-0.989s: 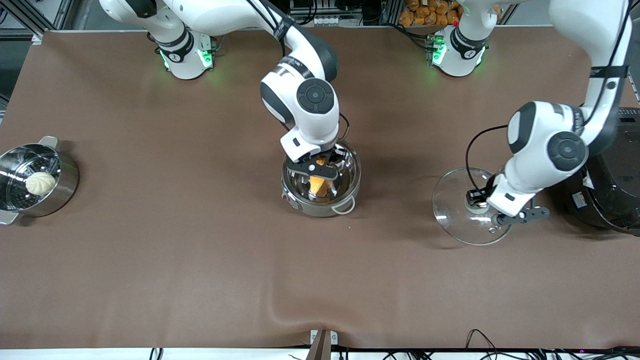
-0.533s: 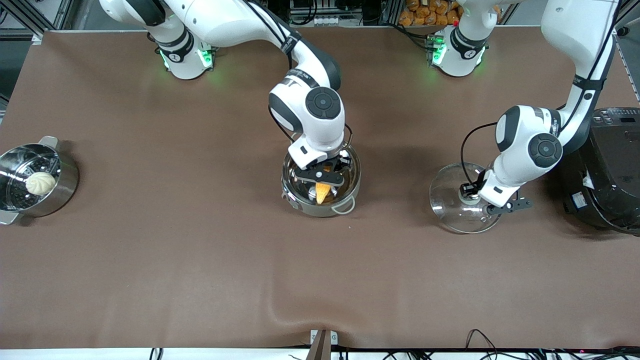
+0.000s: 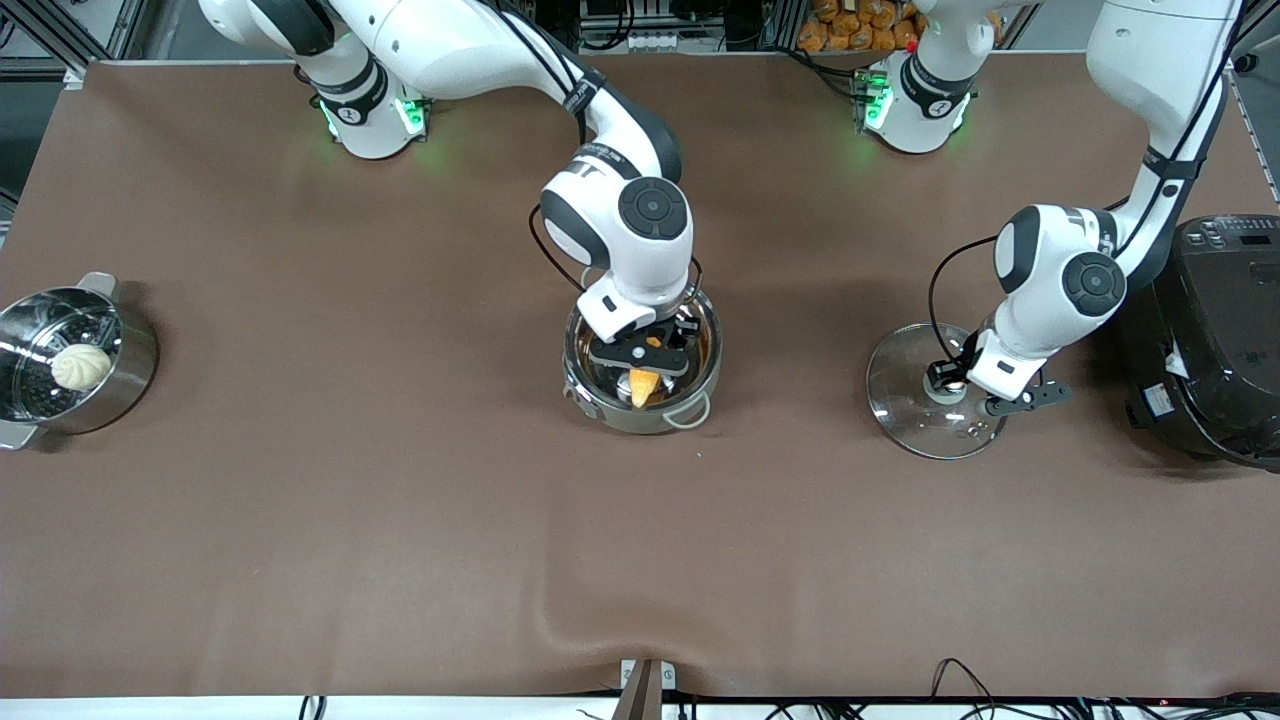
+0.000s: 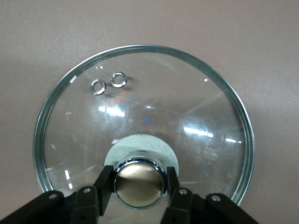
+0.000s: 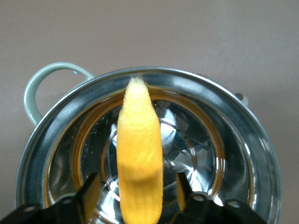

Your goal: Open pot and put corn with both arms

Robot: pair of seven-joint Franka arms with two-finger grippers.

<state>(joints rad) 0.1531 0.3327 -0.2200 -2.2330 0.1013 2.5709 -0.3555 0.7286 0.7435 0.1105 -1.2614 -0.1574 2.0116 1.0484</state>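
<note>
Fingers of the right gripper [image 3: 641,358] stand apart above the pot [image 3: 641,372], either side of the corn [image 5: 139,154], so the drop looks under way; next comes a straight lift clear. Its long axis runs across the bowl, tip toward the pale handle. Left gripper [image 4: 140,183] clamps the lid [image 3: 932,392] knob on the tabletop [image 3: 400,520].
</note>
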